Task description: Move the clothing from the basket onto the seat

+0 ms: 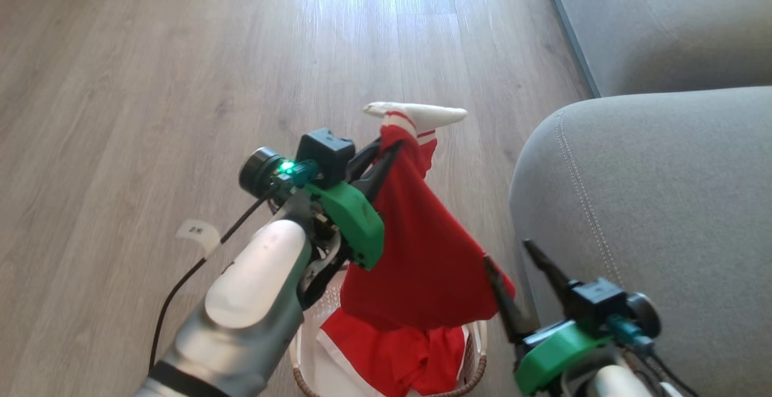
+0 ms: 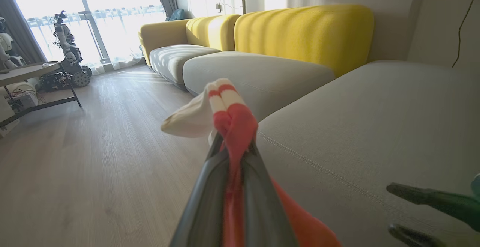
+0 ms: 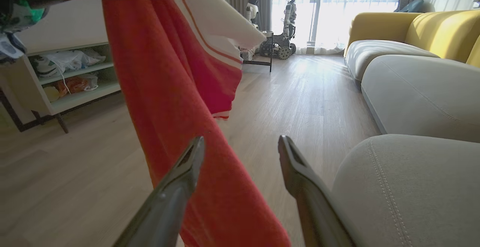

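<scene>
Head view: our left gripper [image 1: 386, 146] has its two long dark fingers pressed together, pinching the held garment [image 1: 422, 246] near its white, red-striped cuff. Left wrist view agrees, w/ red cloth bunched between the fingers [image 2: 202, 202]. Fabric is soft, thin, bright red, and hangs in a loose triangular drape from the pinch down toward the basket [image 1: 477, 368]. Our right gripper [image 1: 505, 251] is spread wide w/ nothing clamped. One of its fingers overlaps the drape's lower corner; contact we can't tell. Both wrists carry green plastic mounts & black camera blocks. Left forearm is a smooth pale shell.

Second garment [image 1: 392, 358], same red w/ white edging, lies crumpled in the basket, right under the hanging one. Basket is cream plastic w/ a brown woven-look rim, on the floor [image 1: 151, 83] just beside the seat [image 1: 651, 204]. Seat is grey fabric w/ a rounded corner & a double stitch row along the edge. Floor is pale wood-look planks. Farther sofa backs [image 2: 303, 33] are yellow & rounded.

Writing: a white tag [image 1: 199, 234] on the left arm's black cable bears dark marks, too blurred to read.
</scene>
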Robot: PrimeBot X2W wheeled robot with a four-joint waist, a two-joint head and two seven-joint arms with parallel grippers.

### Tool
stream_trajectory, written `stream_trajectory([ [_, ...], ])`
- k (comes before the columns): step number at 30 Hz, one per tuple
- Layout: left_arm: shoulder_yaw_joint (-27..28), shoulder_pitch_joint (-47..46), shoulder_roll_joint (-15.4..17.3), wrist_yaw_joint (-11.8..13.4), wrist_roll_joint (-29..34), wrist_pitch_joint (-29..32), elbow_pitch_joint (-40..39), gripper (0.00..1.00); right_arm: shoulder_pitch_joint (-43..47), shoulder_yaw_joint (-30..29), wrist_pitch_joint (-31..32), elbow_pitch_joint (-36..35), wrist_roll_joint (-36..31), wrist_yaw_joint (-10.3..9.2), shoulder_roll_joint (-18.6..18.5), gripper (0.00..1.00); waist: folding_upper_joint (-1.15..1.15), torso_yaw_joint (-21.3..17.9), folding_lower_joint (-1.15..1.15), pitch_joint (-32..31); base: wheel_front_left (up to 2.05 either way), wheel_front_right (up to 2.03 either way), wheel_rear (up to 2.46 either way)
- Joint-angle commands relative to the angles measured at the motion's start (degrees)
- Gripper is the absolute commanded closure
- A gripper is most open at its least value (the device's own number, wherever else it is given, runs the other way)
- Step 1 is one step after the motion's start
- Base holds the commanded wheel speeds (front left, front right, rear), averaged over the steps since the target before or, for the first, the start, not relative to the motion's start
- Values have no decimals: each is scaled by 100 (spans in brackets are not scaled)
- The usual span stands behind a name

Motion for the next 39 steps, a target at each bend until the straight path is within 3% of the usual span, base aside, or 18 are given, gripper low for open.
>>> stream_trajectory([
  [1,118,-485,88,47,-59,19,-276,100,-379,229,-37,-121,26,-2,28,0,0,18,1,-22,0,0,0],
  [14,-407,-707,87,228,-447,118,-551,100,-1304,1101,-37,674,-45,-2,28,0,0,208,1,-150,0,0,0],
  [22,-681,-771,87,341,-705,45,-640,100,-1710,1540,-37,1369,249,-2,28,0,0,388,1,-200,0,0,0],
  [24,-725,-774,87,364,-749,23,-641,100,-1779,1538,-37,1523,311,-2,28,57,0,422,1,-210,0,0,0],
  [25,-739,-772,87,375,-766,15,-633,100,-1808,1524,-37,1580,333,-2,28,67,0,437,1,-214,0,0,0],
  [26,-748,-768,87,387,-781,7,-619,100,-1831,1517,-37,1636,355,-2,28,100,0,448,1,-219,0,0,0],
  [33,-701,-623,123,485,-867,-162,-406,100,-1983,1428,-37,1731,432,-2,28,100,0,405,1,-203,0,0,0],
  [34,-676,-590,130,507,-882,-222,-380,67,-1992,1386,-37,1717,435,-2,28,100,0,382,1,-195,0,0,0],
  [35,-653,-554,137,528,-900,-273,-347,45,-1998,1336,-37,1696,447,-2,28,100,0,359,1,-186,0,0,0],
  [36,-635,-518,150,544,-914,-315,-311,9,-2009,1289,-37,1668,452,-2,28,100,0,329,1,-177,0,0,0],
  [37,-622,-484,166,554,-924,-363,-277,0,-2025,1243,-37,1644,433,-2,28,100,0,301,1,-168,0,0,0],
  [39,-576,-408,190,589,-959,-465,-204,0,-2054,1119,-37,1581,416,-2,28,100,0,243,1,-148,0,0,0],
])
